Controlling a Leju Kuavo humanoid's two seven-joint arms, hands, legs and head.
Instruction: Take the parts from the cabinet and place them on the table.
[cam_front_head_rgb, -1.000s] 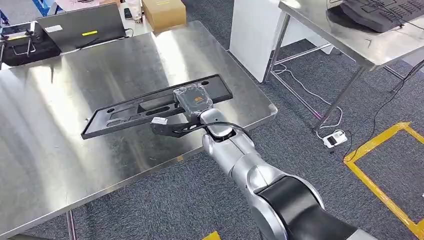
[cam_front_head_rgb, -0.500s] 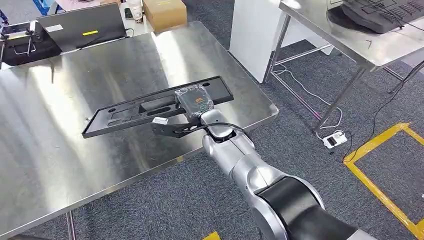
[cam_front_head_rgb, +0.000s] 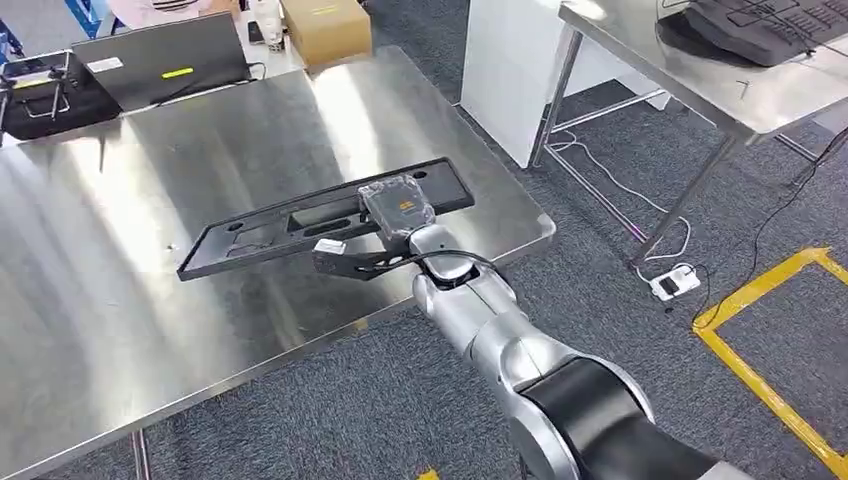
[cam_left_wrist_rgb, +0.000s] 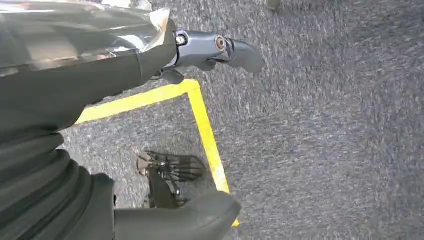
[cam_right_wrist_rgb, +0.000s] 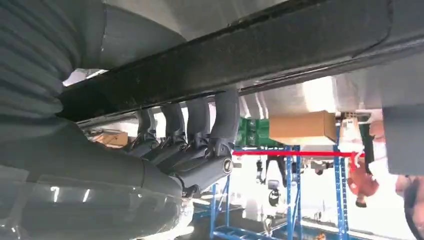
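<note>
The part (cam_front_head_rgb: 300, 222) is a long, flat black panel with rectangular cut-outs along its middle and small holes near its ends. It lies lengthwise across the near right area of the steel table (cam_front_head_rgb: 120, 300), its right end slightly farther than its left. The right hand (cam_front_head_rgb: 398, 210) grips it toward the right end, fingers (cam_right_wrist_rgb: 200, 120) curled around the far edge.

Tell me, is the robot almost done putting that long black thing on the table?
Nearly. The long black part is already out of the cabinet and over the steel table. The right hand grips it near one end; in the right wrist view its fingers curl under the part. Whether it touches the tabletop is unclear. Left to do: set it down and let go. The left hand hangs over the carpet, holding nothing.
</note>
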